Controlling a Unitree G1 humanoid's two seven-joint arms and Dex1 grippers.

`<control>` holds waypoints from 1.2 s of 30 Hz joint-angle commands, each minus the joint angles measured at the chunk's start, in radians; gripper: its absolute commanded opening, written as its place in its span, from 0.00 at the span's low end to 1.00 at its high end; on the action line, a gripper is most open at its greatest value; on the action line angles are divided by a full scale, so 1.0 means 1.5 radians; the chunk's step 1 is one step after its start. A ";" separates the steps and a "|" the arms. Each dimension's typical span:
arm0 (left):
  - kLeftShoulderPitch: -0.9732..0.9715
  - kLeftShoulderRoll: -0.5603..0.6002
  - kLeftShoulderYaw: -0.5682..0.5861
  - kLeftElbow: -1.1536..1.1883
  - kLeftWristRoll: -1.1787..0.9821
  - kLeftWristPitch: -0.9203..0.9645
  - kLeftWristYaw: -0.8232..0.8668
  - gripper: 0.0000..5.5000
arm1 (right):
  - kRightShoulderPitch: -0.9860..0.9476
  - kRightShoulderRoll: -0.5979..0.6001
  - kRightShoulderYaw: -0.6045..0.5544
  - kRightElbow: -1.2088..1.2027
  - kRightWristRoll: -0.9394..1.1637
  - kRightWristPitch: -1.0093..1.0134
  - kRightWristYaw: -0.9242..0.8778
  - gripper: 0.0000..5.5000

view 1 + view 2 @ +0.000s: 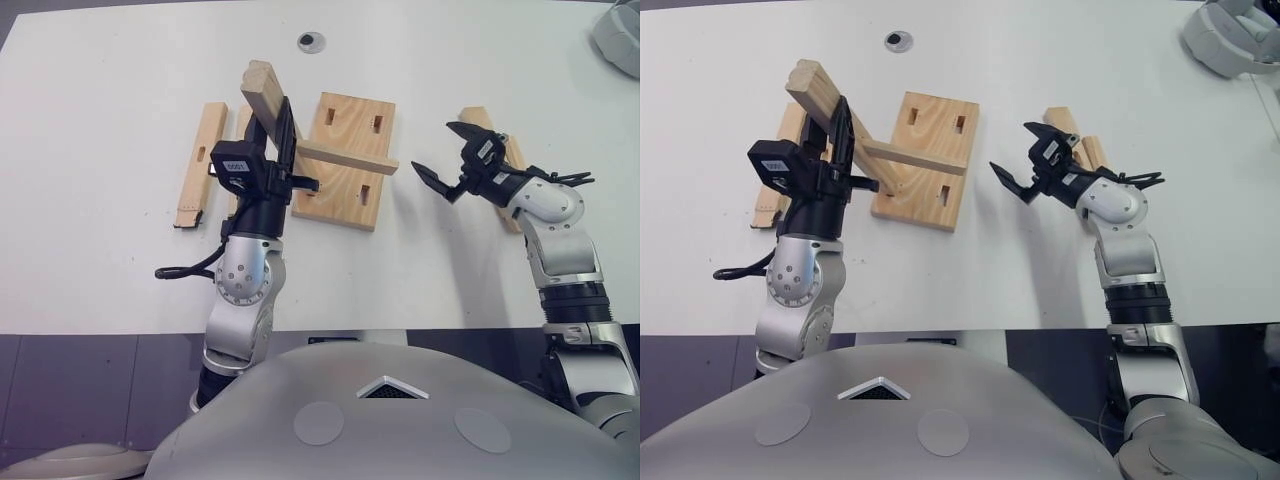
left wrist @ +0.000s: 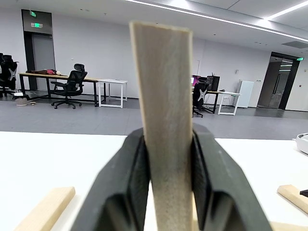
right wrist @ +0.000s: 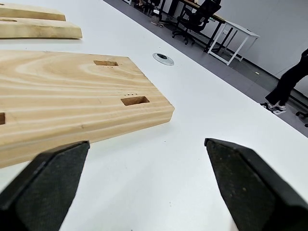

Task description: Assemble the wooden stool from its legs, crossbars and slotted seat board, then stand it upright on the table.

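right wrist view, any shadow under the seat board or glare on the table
Right wrist view: a thin soft shadow lines the edge of the seat board nearest the open right gripper; the table is evenly lit, no glare. Left wrist view: ceiling light strips shine behind the wooden leg clamped in the left gripper.

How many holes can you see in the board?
3. Two holes near the board's far edge, one near its front right corner. A fourth may hide behind the left gripper and the leg it holds.
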 commanded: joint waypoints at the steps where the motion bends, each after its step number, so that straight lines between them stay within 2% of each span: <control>1: 0.045 0.030 -0.021 0.068 0.024 0.172 -0.015 0.19 | -0.021 0.001 -0.006 0.010 -0.007 -0.007 -0.007 0.81; 11: 0.033 0.029 0.005 0.050 0.011 0.303 -0.020 0.19 | -0.020 0.008 -0.009 0.010 -0.011 -0.010 -0.017 0.81; 19: -0.030 0.008 0.058 -0.006 0.015 0.265 -0.006 0.19 | -0.020 0.022 -0.002 0.011 -0.014 -0.019 -0.034 0.81; 28: -0.063 0.016 0.054 -0.034 0.021 0.245 -0.029 0.19 | -0.006 0.029 -0.004 0.010 -0.016 -0.031 -0.053 0.81; 30: -0.065 0.015 0.051 -0.040 0.018 0.230 -0.035 0.29 | -0.010 0.031 -0.002 0.014 -0.017 -0.033 -0.054 0.81; 36: -0.069 0.006 0.078 -0.072 0.015 0.176 -0.036 0.45 | -0.007 0.034 0.001 0.019 -0.019 -0.039 -0.057 0.81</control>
